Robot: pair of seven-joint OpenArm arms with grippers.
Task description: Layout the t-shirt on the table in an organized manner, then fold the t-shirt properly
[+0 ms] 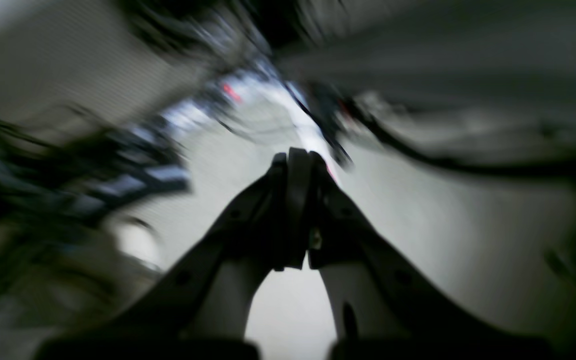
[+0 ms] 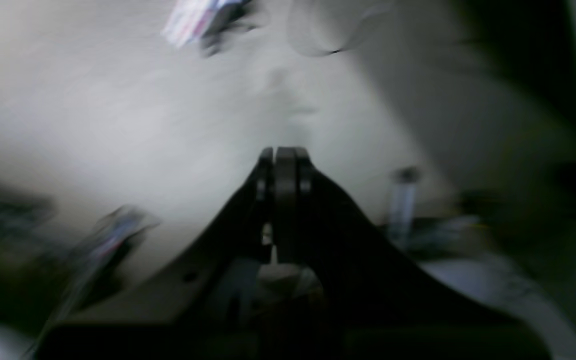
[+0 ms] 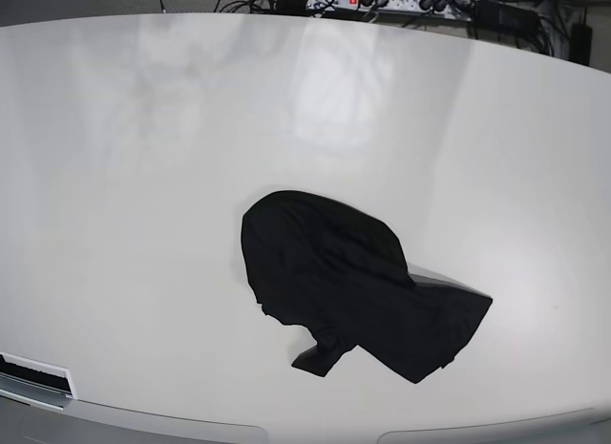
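The black t-shirt (image 3: 353, 286) lies crumpled in a heap on the white table (image 3: 143, 177), a little right of the middle and near the front edge. Neither arm shows in the base view. In the left wrist view my left gripper (image 1: 295, 156) is shut with nothing between its black fingers. In the right wrist view my right gripper (image 2: 283, 152) is shut and empty too. Both wrist views are blurred by motion and show room surroundings, not the shirt.
Power strips and cables (image 3: 382, 0) lie behind the table's far edge. A small dark-edged strip (image 3: 33, 375) sits at the front left edge of the table.
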